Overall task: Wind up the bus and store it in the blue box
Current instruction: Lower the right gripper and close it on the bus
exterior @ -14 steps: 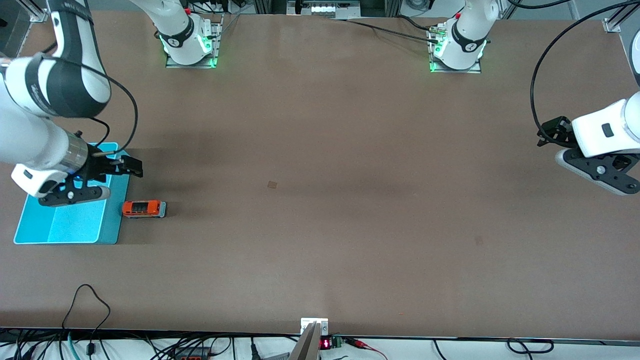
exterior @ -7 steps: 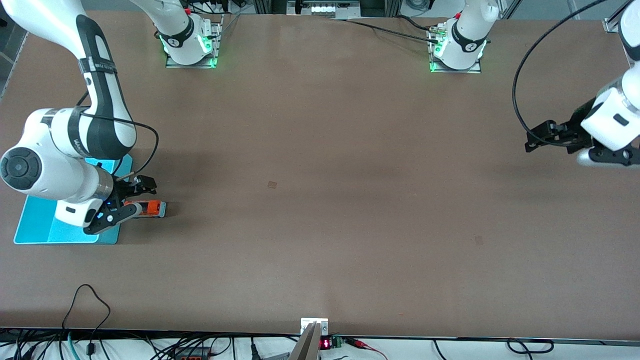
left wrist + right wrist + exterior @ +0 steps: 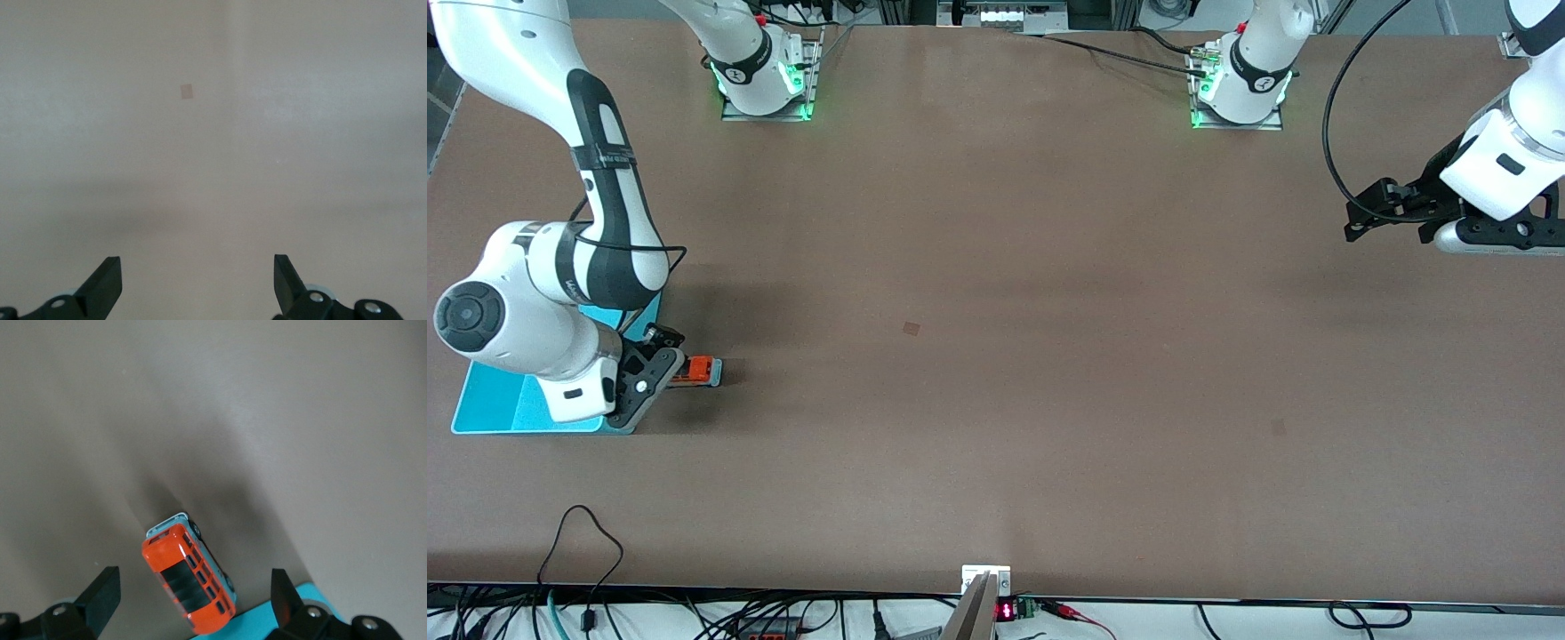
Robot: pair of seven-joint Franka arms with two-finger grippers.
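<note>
The small orange bus (image 3: 702, 371) stands on the table right beside the blue box (image 3: 489, 411), at the right arm's end. My right gripper (image 3: 668, 357) hangs low over the bus, open. In the right wrist view the bus (image 3: 190, 585) lies between the spread fingers of the right gripper (image 3: 193, 595), not touching either, with a corner of the blue box (image 3: 270, 623) next to it. My left gripper (image 3: 1365, 213) is open and empty, held above bare table at the left arm's end; the left wrist view (image 3: 198, 280) shows only table under it.
A small square tape patch (image 3: 911, 328) lies near the table's middle and shows in the left wrist view (image 3: 187, 91). Cables and a small display (image 3: 1005, 611) run along the table's edge nearest the front camera. The right arm's elbow hangs over the blue box.
The right arm has swung from over the blue box to low over the bus, gripper now pointing down. The left gripper has drifted toward the robots' side of the table.
</note>
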